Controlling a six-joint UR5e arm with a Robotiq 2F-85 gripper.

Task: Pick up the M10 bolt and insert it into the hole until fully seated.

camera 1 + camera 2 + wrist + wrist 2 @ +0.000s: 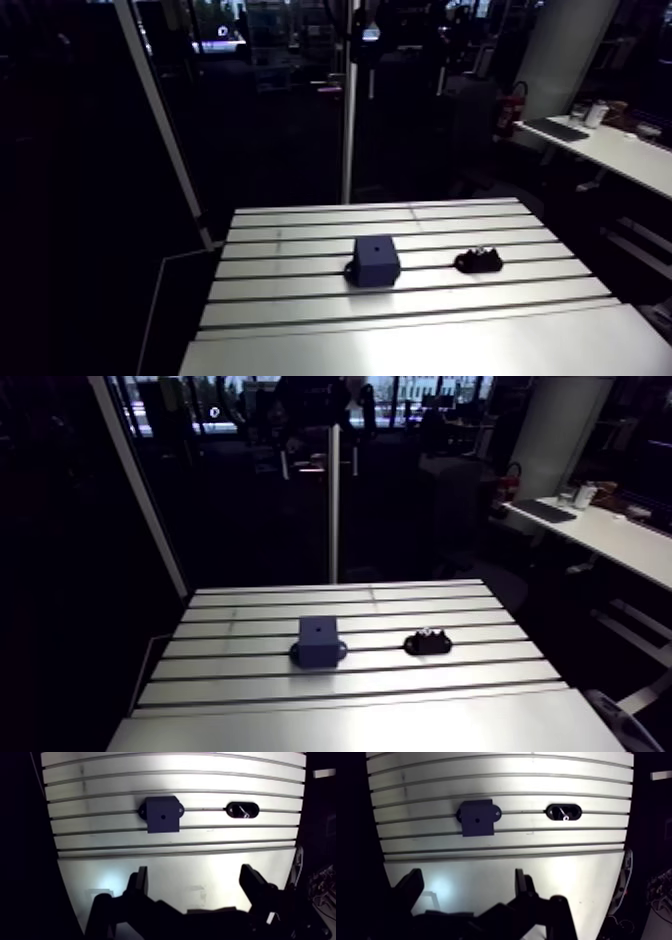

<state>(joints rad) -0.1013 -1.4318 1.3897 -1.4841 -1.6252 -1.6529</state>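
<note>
Plainly the bolt (244,812) lies in a black cradle (232,808) on the table (175,779), beside the block (162,822), well ahead of the wide, empty jaws. Likely stiff, slick steel, small but dense: grip it squarely across the shank near the head.

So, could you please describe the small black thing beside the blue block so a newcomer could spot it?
Start from the slotted aluminium table: two dark things sit apart on it. Beside the tall, square blue block with a hole in its top lies the low black oval holder, the only one with a shiny metal piece in it.
</note>
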